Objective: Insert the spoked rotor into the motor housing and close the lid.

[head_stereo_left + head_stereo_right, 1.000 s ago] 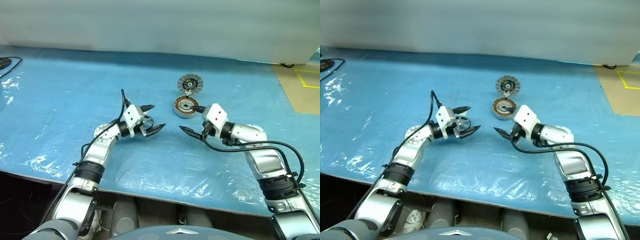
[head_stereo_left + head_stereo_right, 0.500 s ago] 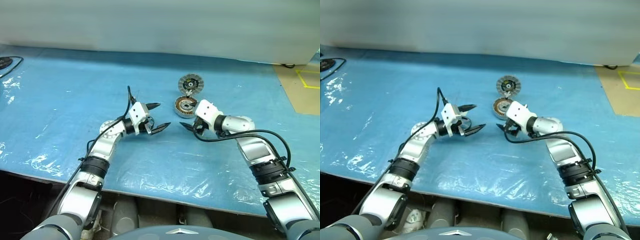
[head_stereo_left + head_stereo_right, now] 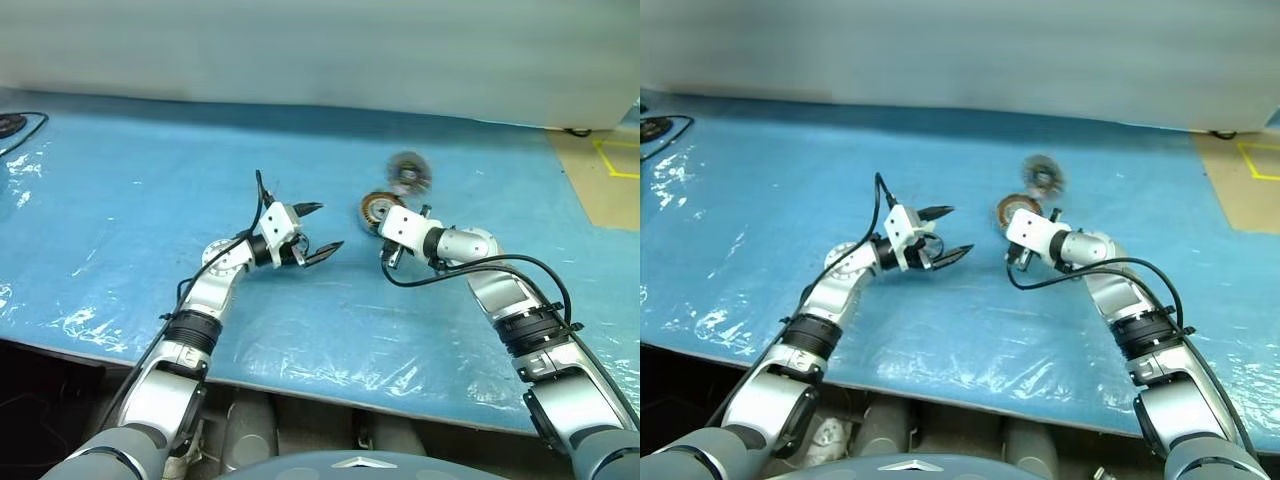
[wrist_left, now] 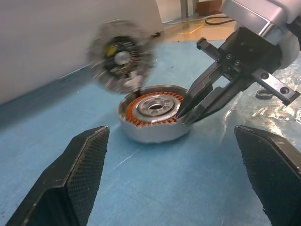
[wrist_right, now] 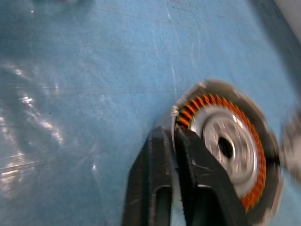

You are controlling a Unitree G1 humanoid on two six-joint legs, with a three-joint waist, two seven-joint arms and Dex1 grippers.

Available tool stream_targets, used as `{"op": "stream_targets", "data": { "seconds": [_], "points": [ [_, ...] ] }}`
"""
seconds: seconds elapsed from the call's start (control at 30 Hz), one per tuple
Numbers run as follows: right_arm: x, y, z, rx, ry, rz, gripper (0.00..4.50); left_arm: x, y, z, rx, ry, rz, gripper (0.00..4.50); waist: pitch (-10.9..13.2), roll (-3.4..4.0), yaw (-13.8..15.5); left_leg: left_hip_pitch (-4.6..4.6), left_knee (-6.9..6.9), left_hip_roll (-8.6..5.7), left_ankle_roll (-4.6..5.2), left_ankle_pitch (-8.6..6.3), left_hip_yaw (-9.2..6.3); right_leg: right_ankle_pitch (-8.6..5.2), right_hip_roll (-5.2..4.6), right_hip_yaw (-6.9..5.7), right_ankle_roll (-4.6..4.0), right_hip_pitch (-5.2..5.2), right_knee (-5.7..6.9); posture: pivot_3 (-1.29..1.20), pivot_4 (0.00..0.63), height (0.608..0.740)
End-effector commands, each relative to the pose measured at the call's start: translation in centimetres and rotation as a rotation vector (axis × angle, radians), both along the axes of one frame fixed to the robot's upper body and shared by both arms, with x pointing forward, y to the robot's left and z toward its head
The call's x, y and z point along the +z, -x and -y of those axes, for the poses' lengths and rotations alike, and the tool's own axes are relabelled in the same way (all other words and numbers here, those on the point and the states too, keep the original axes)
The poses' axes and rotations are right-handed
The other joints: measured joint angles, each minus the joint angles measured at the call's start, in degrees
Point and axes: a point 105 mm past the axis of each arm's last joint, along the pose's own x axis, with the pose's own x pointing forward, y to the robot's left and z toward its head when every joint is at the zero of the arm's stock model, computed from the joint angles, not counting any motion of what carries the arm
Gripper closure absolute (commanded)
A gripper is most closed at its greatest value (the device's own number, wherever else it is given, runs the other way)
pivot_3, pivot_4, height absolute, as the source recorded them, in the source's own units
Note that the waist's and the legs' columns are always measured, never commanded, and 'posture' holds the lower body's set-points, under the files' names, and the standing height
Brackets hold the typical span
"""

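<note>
The motor housing, a short silver ring with copper windings, lies on the blue sheet. My right gripper is shut on the housing's near rim, one finger over the windings and the other outside the wall. The spoked rotor shows just beyond the housing as a blurred disc, and it looks tilted up behind the housing. My left gripper stands open to the left of the housing with nothing between its fingers, pointing towards it.
The table is covered by blue sheeting under wrinkled clear film, and its front edge runs close to me. A tan surface with yellow tape lies at the far right. A black cable lies at the far left.
My right gripper reached forward to the housing and shut on its rim. The housing slid slightly right, and the rotor shifted right and now shows blurred. The left gripper stayed open.
</note>
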Motion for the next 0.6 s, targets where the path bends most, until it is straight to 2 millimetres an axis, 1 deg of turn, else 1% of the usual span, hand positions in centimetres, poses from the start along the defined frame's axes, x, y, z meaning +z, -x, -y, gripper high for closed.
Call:
{"op": "stream_targets", "data": {
  "seconds": [0.03,0.13,0.2,0.3,0.4,0.47,0.53,0.6],
  "points": [
    [1.8,-0.5,0.5,-0.009,-0.005,0.075,4.48,0.6,0.1,0.3,-0.016,-0.002,0.032,0.00,0.00,0.00,-0.08,-0.01,0.02,-0.03,0.00,0.00,0.00,0.00,-0.01,0.02,0.00,0.00,0.00,0.00,0.150,0.740],
    [1.8,0.0,0.1,0.006,-0.023,0.065,4.48,0.6,0.1,0.6,-0.033,-0.010,0.032,0.00,0.00,0.00,-0.11,0.00,0.02,0.02,0.00,0.00,0.00,0.00,0.02,0.01,0.00,-0.02,0.01,0.00,0.150,0.740],
    [1.8,0.7,-0.7,0.048,-0.062,0.037,4.48,0.7,0.2,0.7,-0.040,-0.008,0.033,0.00,0.00,0.00,-0.09,0.00,0.02,0.03,0.02,-0.01,0.00,0.00,0.02,0.00,0.00,-0.02,0.01,0.00,0.150,0.740],
    [2.0,2.5,-2.1,0.136,-0.126,-0.024,4.48,0.1,0.6,0.6,-0.050,-0.013,0.019,0.00,0.00,0.00,-0.08,0.00,0.00,0.03,0.06,-0.03,0.00,0.00,0.02,0.00,0.00,-0.02,0.00,0.00,0.150,0.740],
    [1.9,4.9,-3.1,0.238,-0.146,-0.112,4.48,-0.4,0.9,0.7,-0.059,-0.020,0.007,0.00,0.00,0.00,-0.12,0.00,-0.02,0.06,0.26,0.02,0.00,0.01,0.04,0.00,0.01,-0.04,0.00,0.00,0.150,0.740],
    [1.1,6.8,-3.4,0.299,-0.120,-0.214,4.48,-0.4,0.8,1.0,-0.064,-0.019,0.009,0.00,0.01,0.00,-0.05,0.00,-0.03,0.08,0.33,-0.01,0.00,0.00,0.04,-0.01,0.00,-0.04,0.00,0.00,0.150,0.740],
    [0.4,8.1,-3.4,0.341,-0.090,-0.292,4.48,-0.1,0.7,1.3,-0.070,-0.016,0.016,0.00,0.00,0.00,0.15,-0.01,-0.03,0.07,0.32,-0.04,0.00,-0.01,0.02,-0.02,-0.01,-0.03,0.00,0.00,0.150,0.740],
    [0.1,8.5,-3.4,0.345,-0.078,-0.321,4.48,0.2,0.7,1.6,-0.071,-0.005,0.024,0.00,0.00,0.00,0.09,0.00,0.00,0.06,0.21,-0.12,0.00,-0.01,0.00,-0.01,-0.02,0.00,-0.02,0.00,0.150,0.740]
  ]
}}
